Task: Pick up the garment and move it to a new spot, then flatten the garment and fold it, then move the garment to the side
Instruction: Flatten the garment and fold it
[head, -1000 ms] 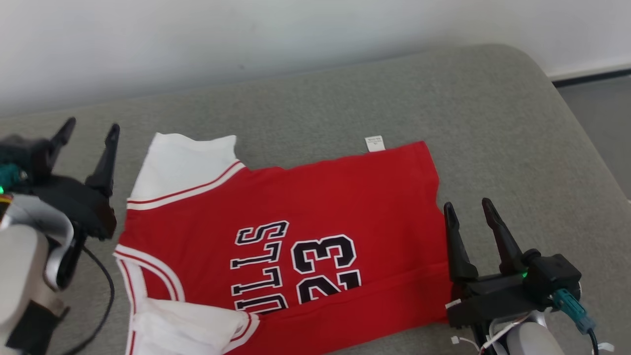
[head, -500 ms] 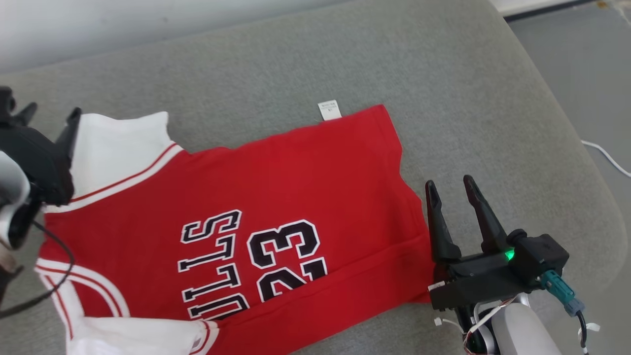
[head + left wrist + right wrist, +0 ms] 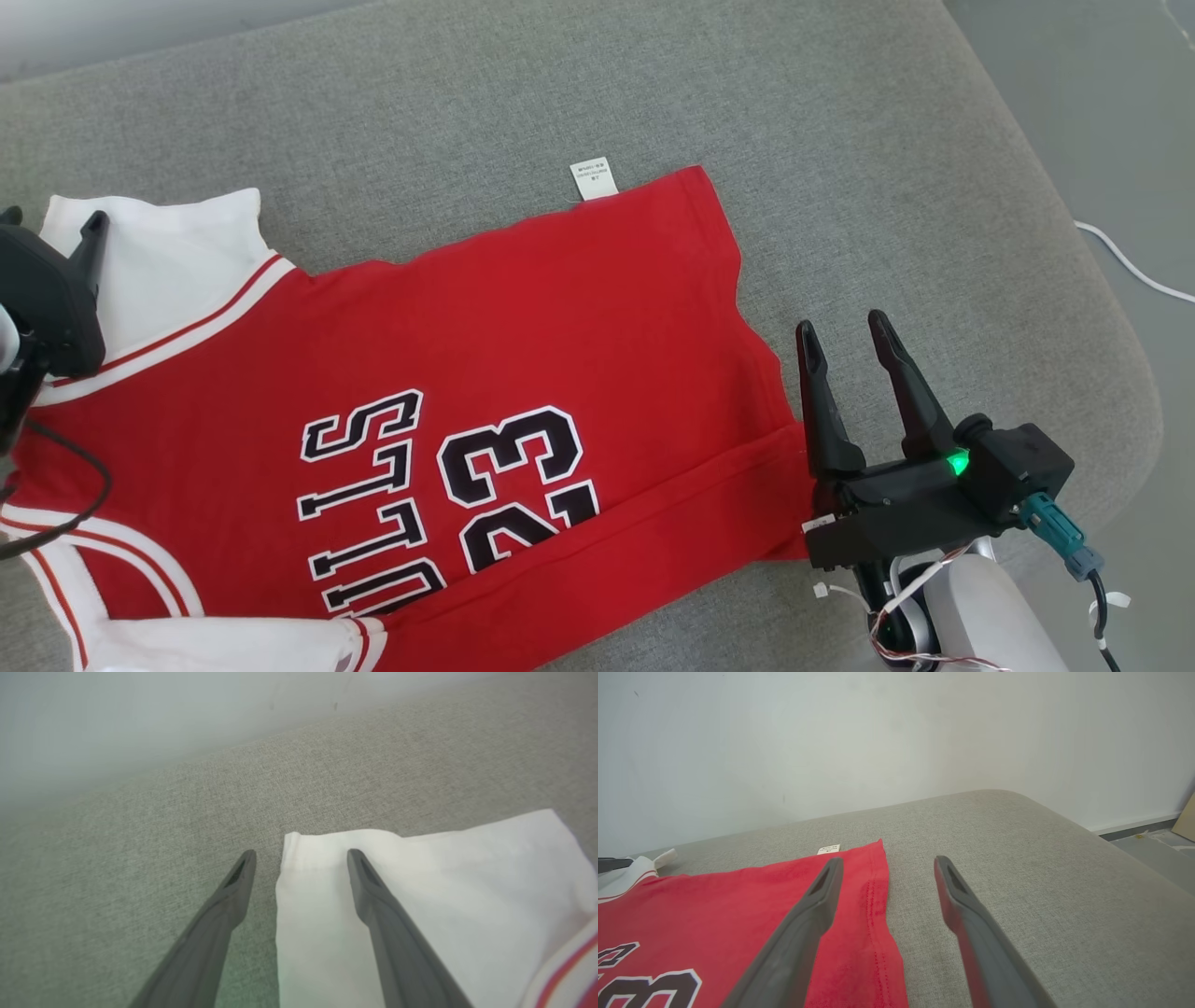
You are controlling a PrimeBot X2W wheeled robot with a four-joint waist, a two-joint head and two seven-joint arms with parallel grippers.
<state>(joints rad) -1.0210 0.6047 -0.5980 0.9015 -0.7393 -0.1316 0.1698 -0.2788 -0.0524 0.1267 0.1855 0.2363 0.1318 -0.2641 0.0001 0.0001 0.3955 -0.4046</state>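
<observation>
I see the red jersey [image 3: 560,308] spread flat on the grey cushion [image 3: 840,140], print up, "23" readable, white care tag [image 3: 594,177] poking out at its far edge. L gripper [image 3: 51,224] is at the white sleeve [image 3: 444,882] on the jersey's left end, fingers spread, 1 above cloth, 1 above bare cushion, nothing grasped. R gripper [image 3: 841,325] is by the hem on the right, fingers apart & empty, well above the cushion.
</observation>
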